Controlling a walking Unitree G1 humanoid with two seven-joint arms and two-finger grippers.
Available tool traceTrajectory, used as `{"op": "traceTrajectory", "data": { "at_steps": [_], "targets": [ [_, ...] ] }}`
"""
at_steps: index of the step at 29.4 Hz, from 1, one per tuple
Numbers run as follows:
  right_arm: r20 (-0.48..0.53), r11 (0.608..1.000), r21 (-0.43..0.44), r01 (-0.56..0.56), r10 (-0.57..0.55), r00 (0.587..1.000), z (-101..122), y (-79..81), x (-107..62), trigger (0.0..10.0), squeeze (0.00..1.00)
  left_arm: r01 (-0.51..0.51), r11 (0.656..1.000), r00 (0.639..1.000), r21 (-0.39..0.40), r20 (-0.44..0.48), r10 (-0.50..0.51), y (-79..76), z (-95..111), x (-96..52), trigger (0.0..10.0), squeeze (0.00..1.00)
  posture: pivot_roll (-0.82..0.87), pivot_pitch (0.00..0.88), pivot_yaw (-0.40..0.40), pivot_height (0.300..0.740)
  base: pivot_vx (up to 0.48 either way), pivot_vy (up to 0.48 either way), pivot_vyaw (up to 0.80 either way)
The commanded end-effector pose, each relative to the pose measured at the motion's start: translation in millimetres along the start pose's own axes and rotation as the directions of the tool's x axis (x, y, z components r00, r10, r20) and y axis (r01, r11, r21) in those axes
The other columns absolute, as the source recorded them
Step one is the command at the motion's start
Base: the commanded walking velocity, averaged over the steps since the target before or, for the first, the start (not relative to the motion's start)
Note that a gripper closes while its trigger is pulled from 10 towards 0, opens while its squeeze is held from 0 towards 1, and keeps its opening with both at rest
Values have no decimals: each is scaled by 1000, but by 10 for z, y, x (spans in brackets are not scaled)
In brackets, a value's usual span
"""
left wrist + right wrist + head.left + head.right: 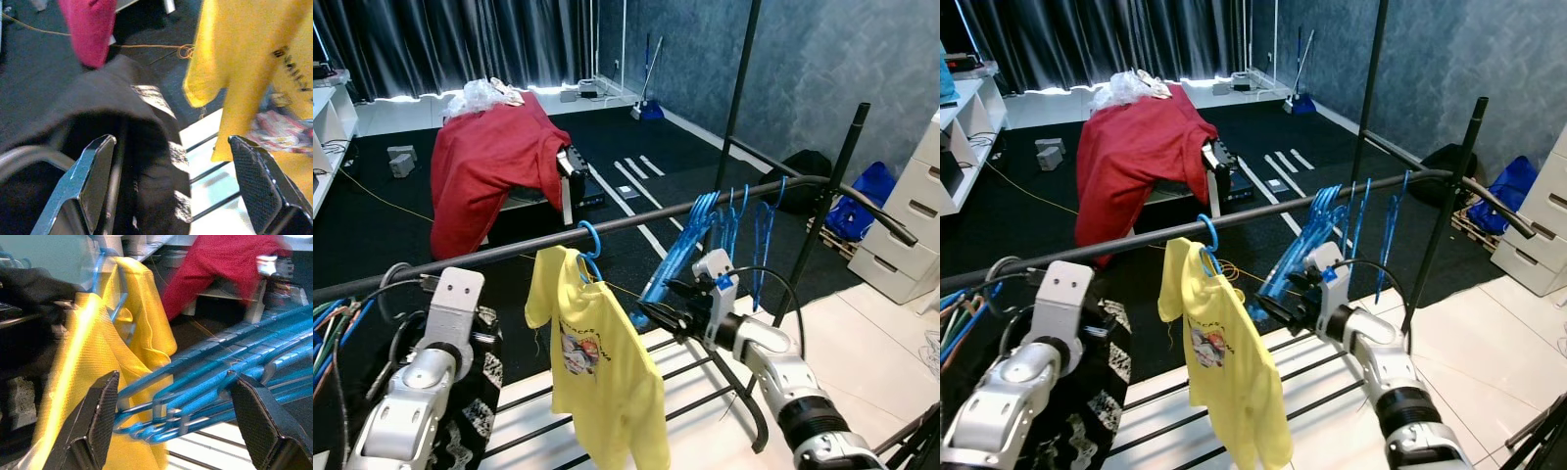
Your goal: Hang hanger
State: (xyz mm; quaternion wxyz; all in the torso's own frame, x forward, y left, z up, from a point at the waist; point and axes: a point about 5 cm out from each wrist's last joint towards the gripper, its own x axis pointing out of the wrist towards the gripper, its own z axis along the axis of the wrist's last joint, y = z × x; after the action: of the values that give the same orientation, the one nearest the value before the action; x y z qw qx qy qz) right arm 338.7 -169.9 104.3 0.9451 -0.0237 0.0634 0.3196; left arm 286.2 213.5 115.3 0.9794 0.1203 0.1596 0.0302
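A yellow T-shirt point(602, 362) hangs on a blue hanger point(589, 245) hooked over the long black rail point(509, 247). Further right on the rail hang several empty blue hangers point(710, 230). My right gripper point(176, 378) is open at the lower ends of those hangers, and their blue bars point(234, 382) run between its fingers. In the head view it sits just right of the shirt point(654, 313). My left gripper point(170, 142) is open, low on the left, facing a black patterned garment point(146, 161) with the yellow shirt point(254, 58) beyond it.
A red cloth point(494, 157) drapes over furniture on the dark carpet behind the rail. Black upright poles point(827, 211) stand at the right, with white drawers point(911, 225) and a blue bag point(867, 196) beyond. Coloured hangers point(328, 328) bunch at the left.
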Motion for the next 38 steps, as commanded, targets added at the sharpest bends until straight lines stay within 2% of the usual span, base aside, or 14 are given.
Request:
{"op": "traceTrajectory", "data": {
  "at_steps": [1, 3, 4, 5, 8, 12, 20, 24, 32, 33, 34, 35, 37, 38],
  "targets": [
    [-1, 997, -7, 79, -79, 997, 8, -103, -65, 10000, 0, 13, 1000, 1000, 3, -21, -13, -27, -41, 6, 10000, 0, 16, 0, -65, 740, 0, 0, 0],
    [83, 943, 76, 325, -330, 940, 53, -380, -268, 10000, 0, 32, 999, 999, -7, -5, -32, -72, -20, 10, 10000, 0, 11, 0, -62, 740, 0, 0, 0],
    [83, 943, 76, 325, -330, 940, 53, -380, -268, 10000, 0, 32, 999, 999, -7, -5, -32, -72, -20, 10, 10000, 0, 11, 0, -62, 740, 0, 0, 0],
    [142, 908, 143, 395, -413, 899, 104, -476, -383, 10000, 0, 37, 999, 999, -13, 5, -37, -82, -11, 13, 10000, 0, 7, 0, -60, 740, 0, 0, 0],
    [294, 890, 212, 403, -451, 843, 282, -518, -551, 10000, 0, 33, 999, 999, -21, 31, -33, -73, 12, 19, 10000, 0, -3, 0, -55, 740, 0, 0, 0],
    [337, 895, 219, 389, -444, 830, 342, -502, -586, 10000, 0, 29, 999, 999, -20, 38, -28, -63, 18, 19, 10000, 0, -8, 0, -52, 740, 0, 0, 0],
    [288, 917, 116, 381, -398, 871, 282, -244, -623, 10000, 0, 21, 1000, 1000, -16, 17, -20, -25, -56, -1, 10000, 0, -28, 0, -49, 740, 0, 0, 0],
    [335, 957, 34, 290, -284, 899, 397, -16, -584, 10000, 0, 20, 1000, 1000, -16, 16, -20, -23, -60, -1, 10000, 0, -31, 0, -43, 740, 0, 0, 0],
    [330, 963, -24, 267, -245, 912, 491, 43, -543, 10000, 0, 25, 1000, 999, -15, 21, -25, -32, -49, 5, 10000, 0, -31, 0, -44, 740, 0, 0, 0],
    [207, 951, -88, 297, -274, 939, 395, 17, -528, 10000, 0, 32, 999, 999, -15, 27, -32, -50, -40, 10, 10000, 0, -31, 0, -51, 740, 0, 0, 0],
    [207, 951, -88, 297, -274, 939, 395, 17, -528, 10000, 0, 32, 999, 999, -15, 27, -32, -50, -40, 10, 10000, 0, -31, 0, -51, 740, 0, 0, 0],
    [16, 923, -84, 375, -375, 927, 209, -85, -602, 10000, 0, 41, 999, 999, -15, 29, -41, -69, -45, 5, 10000, 0, -38, 0, -52, 740, 0, 0, 0],
    [16, 923, -84, 375, -375, 927, 209, -85, -602, 10000, 0, 41, 999, 999, -15, 29, -41, -69, -45, 5, 10000, 0, -38, 0, -52, 740, 0, 0, 0],
    [-65, 895, -86, 437, -442, 894, 170, -167, -686, 10000, 0, 47, 999, 999, -15, 29, -46, -80, -53, 0, 10000, 0, -45, 0, -46, 740, 0, 0, 0]
  ]
}}
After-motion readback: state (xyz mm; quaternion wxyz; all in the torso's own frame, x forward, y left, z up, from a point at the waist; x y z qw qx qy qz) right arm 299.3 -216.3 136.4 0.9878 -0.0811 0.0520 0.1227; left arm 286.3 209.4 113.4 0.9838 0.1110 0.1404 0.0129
